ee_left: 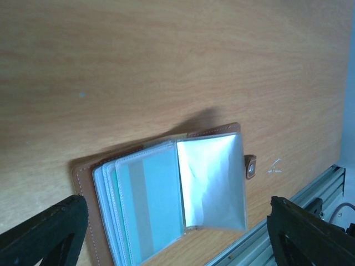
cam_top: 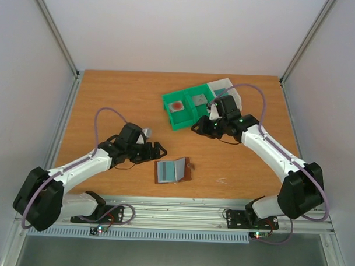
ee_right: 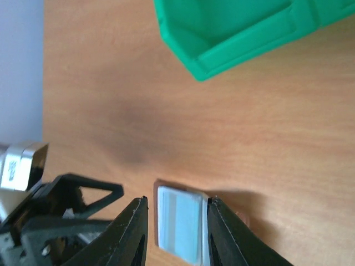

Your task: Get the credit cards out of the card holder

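The card holder (cam_top: 175,170) lies open on the table, brown leather with clear sleeves; its tab (ee_left: 250,166) points right. A teal credit card (ee_left: 152,199) shows inside the top sleeve on the left panel, and more sleeve edges are stacked beneath it. The right sleeve (ee_left: 213,183) looks silvery, and I cannot tell what it holds. My left gripper (cam_top: 160,152) hovers just left of the holder, open wide, its fingers (ee_left: 47,233) on either side of the holder. My right gripper (cam_top: 198,128) hangs open by the green bin, holding nothing; in its wrist view the holder (ee_right: 177,221) shows between its fingers (ee_right: 133,227).
A green bin (cam_top: 187,107) at the back right holds a red-spotted tile (cam_top: 177,105) and a grey square (cam_top: 199,100). A white bin (cam_top: 225,90) stands to its right. The table's metal front rail (ee_left: 288,221) runs close to the holder.
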You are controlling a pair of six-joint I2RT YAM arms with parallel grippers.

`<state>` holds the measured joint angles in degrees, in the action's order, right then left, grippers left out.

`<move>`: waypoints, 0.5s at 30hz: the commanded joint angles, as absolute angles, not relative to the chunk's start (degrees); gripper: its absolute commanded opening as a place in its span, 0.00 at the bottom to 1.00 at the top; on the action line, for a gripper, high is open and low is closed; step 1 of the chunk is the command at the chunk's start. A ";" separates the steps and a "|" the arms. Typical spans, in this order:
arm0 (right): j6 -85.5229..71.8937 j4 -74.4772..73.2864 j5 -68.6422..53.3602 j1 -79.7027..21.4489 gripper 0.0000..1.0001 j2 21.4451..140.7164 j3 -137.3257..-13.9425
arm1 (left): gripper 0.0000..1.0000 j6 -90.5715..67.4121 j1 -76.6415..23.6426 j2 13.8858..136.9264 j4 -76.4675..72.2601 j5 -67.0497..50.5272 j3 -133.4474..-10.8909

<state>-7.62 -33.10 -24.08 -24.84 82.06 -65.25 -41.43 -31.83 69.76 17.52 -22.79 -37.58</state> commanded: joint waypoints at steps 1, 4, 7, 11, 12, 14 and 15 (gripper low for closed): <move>-7.84 -35.40 -24.03 -29.57 0.31 80.55 -63.13 | 0.87 -46.25 -31.63 71.30 7.37 -27.96 -33.81; -8.63 -33.50 -22.97 -33.11 0.31 80.25 -60.57 | 0.83 -47.61 -31.64 72.18 4.04 -30.03 -31.42; -10.78 -30.59 -23.72 -35.67 0.30 81.22 -58.50 | 0.80 -49.31 -31.63 72.35 0.71 -30.03 -28.78; -12.44 -28.22 -23.90 -40.35 0.30 83.59 -58.10 | 0.78 -50.37 -31.59 72.77 -2.92 -30.30 -26.25; -12.74 -27.61 -23.84 -41.51 0.30 84.25 -58.10 | 0.77 -50.63 -31.61 72.82 -3.78 -30.52 -25.61; -13.44 -26.41 -23.51 -43.52 0.30 85.66 -58.18 | 0.76 -51.26 -31.63 72.83 -5.15 -30.87 -24.56; -13.71 -25.92 -23.20 -44.45 0.30 86.36 -58.26 | 0.76 -51.38 -31.64 72.85 -5.69 -31.06 -24.20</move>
